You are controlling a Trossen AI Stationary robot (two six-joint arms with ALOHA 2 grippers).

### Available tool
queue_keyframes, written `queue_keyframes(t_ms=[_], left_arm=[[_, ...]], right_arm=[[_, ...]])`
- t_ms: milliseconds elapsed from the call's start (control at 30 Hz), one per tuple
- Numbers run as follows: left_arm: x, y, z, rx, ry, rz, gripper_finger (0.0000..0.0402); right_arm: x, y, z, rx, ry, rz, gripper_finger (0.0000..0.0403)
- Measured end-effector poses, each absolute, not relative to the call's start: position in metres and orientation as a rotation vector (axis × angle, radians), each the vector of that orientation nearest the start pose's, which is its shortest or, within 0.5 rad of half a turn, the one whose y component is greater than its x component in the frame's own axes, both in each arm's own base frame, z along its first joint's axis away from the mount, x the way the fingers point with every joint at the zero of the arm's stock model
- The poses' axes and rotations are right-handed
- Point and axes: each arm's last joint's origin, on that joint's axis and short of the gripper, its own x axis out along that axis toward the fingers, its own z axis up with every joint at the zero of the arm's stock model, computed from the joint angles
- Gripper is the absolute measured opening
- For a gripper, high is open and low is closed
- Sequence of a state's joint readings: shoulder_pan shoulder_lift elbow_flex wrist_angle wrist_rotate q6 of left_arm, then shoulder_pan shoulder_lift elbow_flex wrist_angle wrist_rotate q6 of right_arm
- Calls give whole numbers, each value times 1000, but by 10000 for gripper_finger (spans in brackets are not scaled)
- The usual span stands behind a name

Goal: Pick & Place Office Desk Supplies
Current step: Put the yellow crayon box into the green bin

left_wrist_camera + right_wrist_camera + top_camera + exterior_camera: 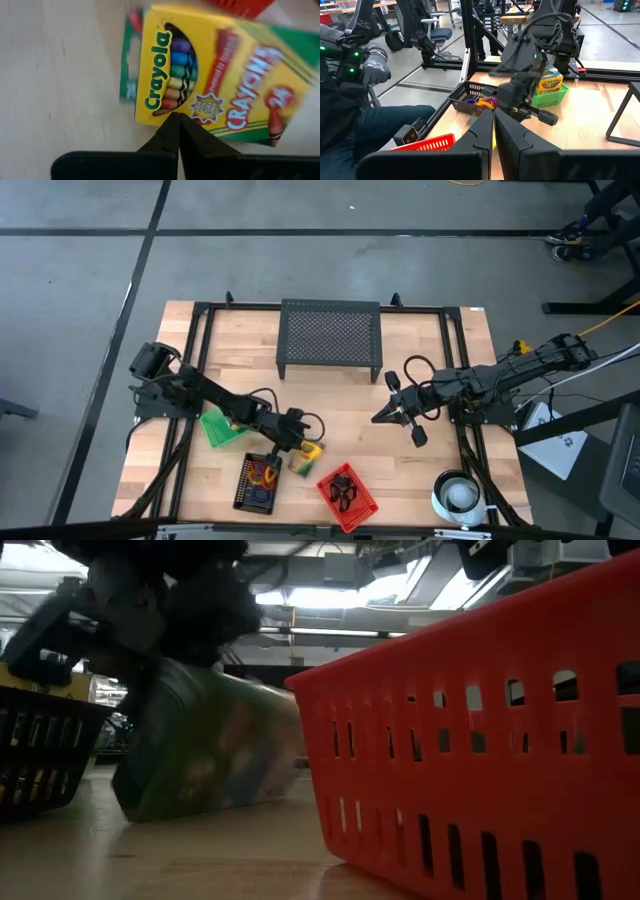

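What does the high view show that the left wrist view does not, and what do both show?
Only the high view shows the black mesh stand, green basket, black basket holding coloured rings, white roll, and the right gripper waiting mid-table. Only the left wrist view shows the box's Crayola lettering and the crayon window. Both show the crayon box on the wooden table, the left gripper at it, and the red basket.

"Crayola" and "CRAYONS" on yellow crayon box (215,75), "Crayola" on another box in green basket (551,83)
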State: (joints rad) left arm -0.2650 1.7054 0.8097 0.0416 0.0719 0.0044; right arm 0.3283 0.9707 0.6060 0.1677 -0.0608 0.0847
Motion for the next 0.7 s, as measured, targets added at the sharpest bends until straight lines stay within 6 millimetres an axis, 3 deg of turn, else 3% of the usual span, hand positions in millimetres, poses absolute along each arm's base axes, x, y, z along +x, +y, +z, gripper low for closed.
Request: queue_keyframes(t_ms=[200, 700], left_arm=[[302, -83, 132, 98, 930, -302, 1], [302, -81, 132, 103, 929, -282, 1]], right_arm=[[204, 71, 270, 64, 227, 377, 20], [204, 71, 270, 64, 230, 378, 20]])
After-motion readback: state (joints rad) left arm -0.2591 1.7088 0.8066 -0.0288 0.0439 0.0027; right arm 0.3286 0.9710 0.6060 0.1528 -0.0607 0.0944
